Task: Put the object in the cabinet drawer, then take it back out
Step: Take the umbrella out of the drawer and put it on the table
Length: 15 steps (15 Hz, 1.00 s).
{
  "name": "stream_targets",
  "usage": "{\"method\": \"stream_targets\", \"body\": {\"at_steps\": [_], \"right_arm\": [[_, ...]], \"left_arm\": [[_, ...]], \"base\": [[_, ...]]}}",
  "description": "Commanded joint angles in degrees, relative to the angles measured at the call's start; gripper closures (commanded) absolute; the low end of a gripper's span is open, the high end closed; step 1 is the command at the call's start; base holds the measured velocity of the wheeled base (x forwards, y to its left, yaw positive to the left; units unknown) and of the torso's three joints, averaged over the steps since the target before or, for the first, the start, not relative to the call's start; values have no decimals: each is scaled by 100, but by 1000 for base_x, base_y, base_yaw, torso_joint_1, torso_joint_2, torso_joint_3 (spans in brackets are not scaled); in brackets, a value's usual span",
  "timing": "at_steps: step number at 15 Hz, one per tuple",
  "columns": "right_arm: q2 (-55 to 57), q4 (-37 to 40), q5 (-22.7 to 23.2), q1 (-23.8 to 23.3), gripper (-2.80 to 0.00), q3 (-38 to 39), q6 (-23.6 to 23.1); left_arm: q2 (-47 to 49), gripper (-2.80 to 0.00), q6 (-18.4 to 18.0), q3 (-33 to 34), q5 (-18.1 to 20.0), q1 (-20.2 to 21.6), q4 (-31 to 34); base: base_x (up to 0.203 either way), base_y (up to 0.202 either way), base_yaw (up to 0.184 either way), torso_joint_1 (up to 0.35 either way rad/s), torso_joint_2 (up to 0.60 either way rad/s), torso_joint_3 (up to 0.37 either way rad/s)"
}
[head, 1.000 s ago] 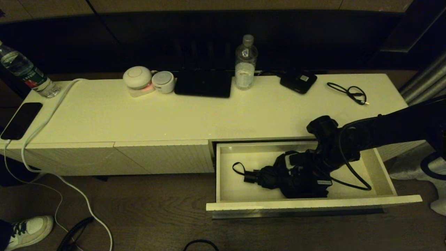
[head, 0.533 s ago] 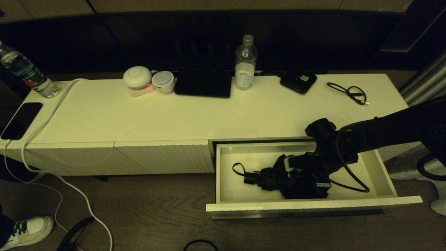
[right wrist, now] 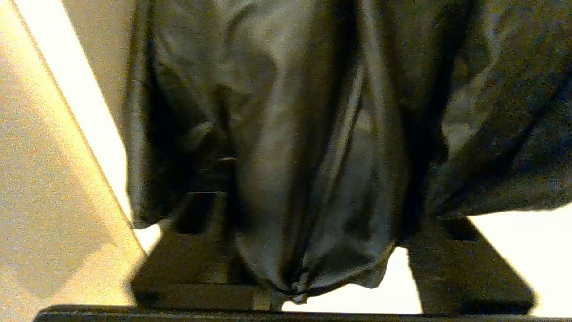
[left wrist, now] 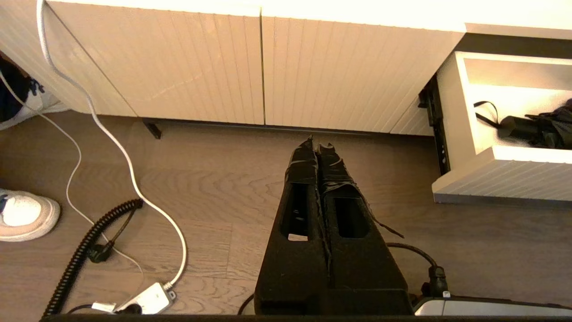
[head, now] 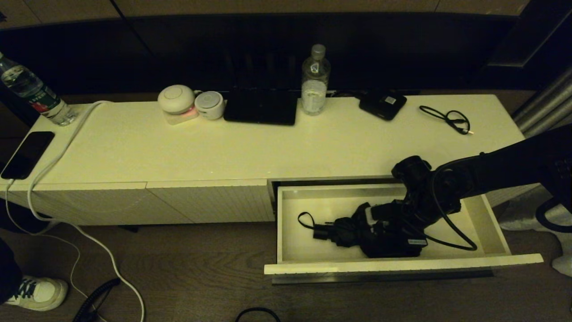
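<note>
The right claw [head: 380, 228], its fingers [right wrist: 464, 264] wide on either side of the black umbrella [head: 353, 230] but not visibly gripping it, sits inside the open drawer [head: 402, 264], while the left claw [left wrist: 318, 147] hangs clenched over the floor.

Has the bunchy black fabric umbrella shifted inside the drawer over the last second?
Yes: the bunchy black fabric umbrella has sunk slightly toward the cream-white drawer's ribbed front, with the right gripper.

A bunchy black fabric umbrella [head: 353, 228] lies in a wide cream-white drawer [head: 402, 264] with a finely ribbed front. The floor [left wrist: 214, 188] is brown, wood-grained. A sneaker [left wrist: 22, 219] is white.
</note>
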State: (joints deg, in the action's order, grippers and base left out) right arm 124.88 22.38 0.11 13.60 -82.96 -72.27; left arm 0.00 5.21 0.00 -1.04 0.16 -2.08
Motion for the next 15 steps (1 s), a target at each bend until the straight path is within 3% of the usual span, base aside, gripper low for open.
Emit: {"method": "stream_targets", "body": {"at_steps": [1, 15], "right_arm": [[-72, -17, -2, 2, 0, 10, -36], [-805, -51, 14, 55, 0, 444, -42]], "left_arm": [[-9, 0, 7, 0, -2, 2, -2], [-9, 0, 7, 0, -2, 2, -2]], "base": [[0, 0, 0, 0, 0, 0], [0, 0, 0, 0, 0, 0]]}}
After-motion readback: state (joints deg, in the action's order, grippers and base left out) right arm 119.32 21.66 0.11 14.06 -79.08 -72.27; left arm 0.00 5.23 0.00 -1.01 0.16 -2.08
